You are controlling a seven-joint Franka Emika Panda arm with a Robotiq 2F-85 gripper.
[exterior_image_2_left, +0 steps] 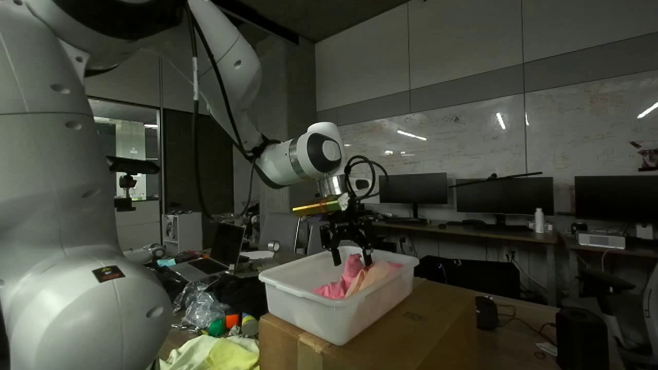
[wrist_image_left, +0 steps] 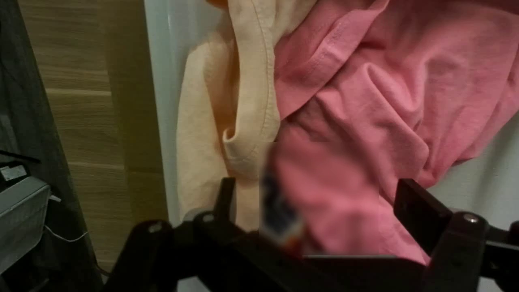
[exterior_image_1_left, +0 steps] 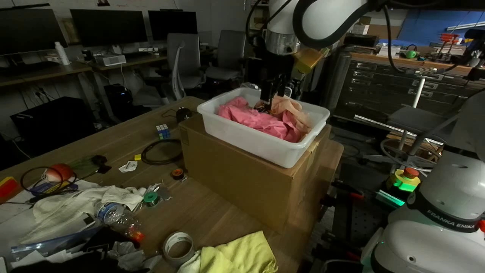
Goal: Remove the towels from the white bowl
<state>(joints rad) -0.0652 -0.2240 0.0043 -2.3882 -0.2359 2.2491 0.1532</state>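
The gripper (exterior_image_2_left: 352, 261), its fingers (wrist_image_left: 421, 217) wide apart with nothing held, hangs over the white tub (exterior_image_1_left: 242, 137). The pink towel (exterior_image_1_left: 261, 120) lies inside, its longer spread following one long edge of the tub, partly below and between the fingers, with peach cloth (wrist_image_left: 255, 93) beside it. Their border runs roughly square to the line joining the fingers, so lowering straight down and closing probably comes next.

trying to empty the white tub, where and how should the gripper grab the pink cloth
I'd come straight down from above: the walls of the white tub shield the sides. Pinch the raised fold of the pink cloth; bunched up, it likely gives the open gripper something to close on. Avoid the peach cloth beside it.
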